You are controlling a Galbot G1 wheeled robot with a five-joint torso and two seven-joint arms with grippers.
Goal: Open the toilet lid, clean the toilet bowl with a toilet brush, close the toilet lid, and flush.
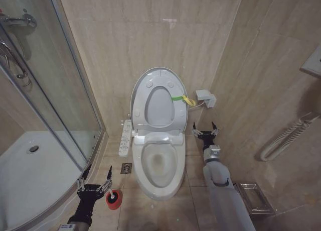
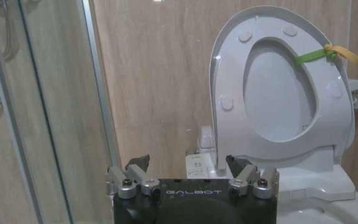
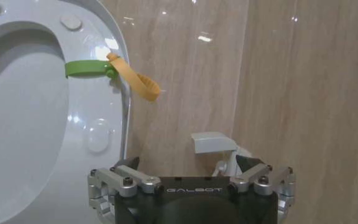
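Note:
The toilet lid (image 1: pixel 159 108) stands raised against the back wall, with the seat ring (image 1: pixel 142 99) up against it. A green strap with a yellow loop (image 1: pixel 182 98) is tied around their right edge. Below them the toilet bowl (image 1: pixel 158 163) lies uncovered, with water at the bottom. The toilet brush's red holder (image 1: pixel 114 200) stands on the floor left of the bowl. My left gripper (image 1: pixel 94 180) is open just to the left of the holder, above the floor. My right gripper (image 1: pixel 205 129) is open beside the toilet's right side, below the strap (image 3: pixel 86 68). The left wrist view looks past the open left gripper (image 2: pixel 190 168) at the lid (image 2: pixel 278 93).
A glass shower enclosure with a white tray (image 1: pixel 30 176) fills the left. A long button panel (image 1: pixel 125 138) hangs on the toilet's left side, and a floor drain (image 1: pixel 126 167) lies below it. On the right are a white wall box (image 1: pixel 205 97), a coiled hose (image 1: pixel 286 138) and a wire rack (image 1: pixel 256 197).

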